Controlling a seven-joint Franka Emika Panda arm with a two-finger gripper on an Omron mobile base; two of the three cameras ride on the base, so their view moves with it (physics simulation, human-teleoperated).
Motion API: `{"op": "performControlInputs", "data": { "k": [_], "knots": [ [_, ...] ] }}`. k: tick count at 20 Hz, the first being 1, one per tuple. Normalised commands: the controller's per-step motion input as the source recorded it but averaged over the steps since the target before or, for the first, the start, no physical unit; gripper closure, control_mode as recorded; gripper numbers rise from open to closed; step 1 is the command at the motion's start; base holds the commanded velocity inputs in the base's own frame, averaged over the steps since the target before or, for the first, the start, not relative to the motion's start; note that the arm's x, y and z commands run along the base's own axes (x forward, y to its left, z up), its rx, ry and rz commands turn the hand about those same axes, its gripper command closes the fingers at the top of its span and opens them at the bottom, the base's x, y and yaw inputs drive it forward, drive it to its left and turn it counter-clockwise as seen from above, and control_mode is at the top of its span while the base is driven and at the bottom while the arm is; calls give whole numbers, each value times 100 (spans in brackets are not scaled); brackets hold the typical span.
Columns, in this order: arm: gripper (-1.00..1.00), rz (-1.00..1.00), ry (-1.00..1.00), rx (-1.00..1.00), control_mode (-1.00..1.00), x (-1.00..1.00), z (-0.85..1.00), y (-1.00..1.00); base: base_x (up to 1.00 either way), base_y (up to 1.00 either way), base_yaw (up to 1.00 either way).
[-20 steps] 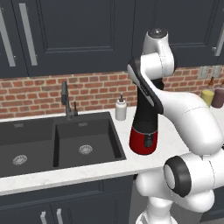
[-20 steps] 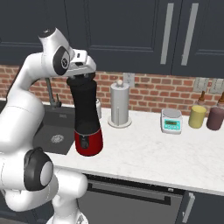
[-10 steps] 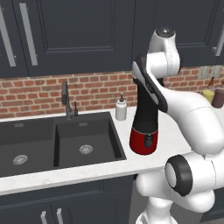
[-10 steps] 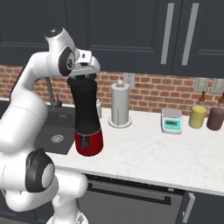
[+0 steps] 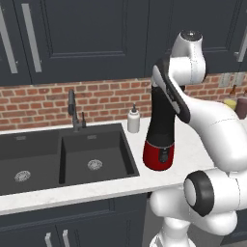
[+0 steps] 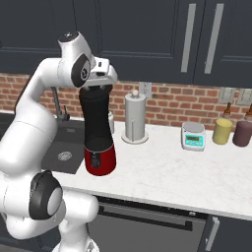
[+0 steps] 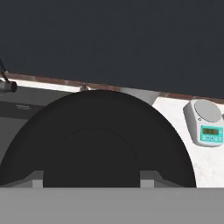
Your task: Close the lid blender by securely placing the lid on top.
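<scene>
Red-based blender (image 5: pixel 160 140) with tall black jar, upright on the white marble counter (image 6: pixel 167 172), just at 3 o'clock of the sink in the left base view; black button panel faces forward on the red base; jar flares wider toward the top. Gripper (image 6: pixel 96 84): white hand set directly over the jar's mouth in the right base view, its fingers lost against the dark jar; whether they are spread or pinching cannot be told. Lid (image 7: pixel 98 140): wide black round disc seen from above in the hand view, spanning the lower middle, with a fainter inner circle at its centre; whether it lies seated on the rim or sits just above it cannot be told. Sink (image 5: pixel 58 157): black double basin, a round drain in each bowl; black faucet (image 5: pixel 73 110) at its 12 o'clock against the brick wall. Soap bottle (image 5: pixel 133 119): small, white, at 10 o'clock of the blender, near it but apart. Paper towel holder (image 6: pixel 135 118): grey cylinder with a round top knob, at 2 o'clock of the blender in the right base view. Kitchen scale (image 6: pixel 193 136): pale, with teal display, further toward 3 o'clock; yellow jar (image 6: pixel 222 131) and dark purple jar (image 6: pixel 242 133) beyond it, side by side near the wall. Dark cabinets (image 5: pixel 72 38) with grey bar handles above.
</scene>
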Motion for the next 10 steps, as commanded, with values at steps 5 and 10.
{"op": "performControlInputs", "data": {
  "k": [5, 10],
  "knots": [
    [100, 0, 0, 8, -100, 0, 12, -27, 0, 0, 0],
    [100, 0, 0, 4, -100, 0, 5, -10, 0, 0, 0]
  ]
}}
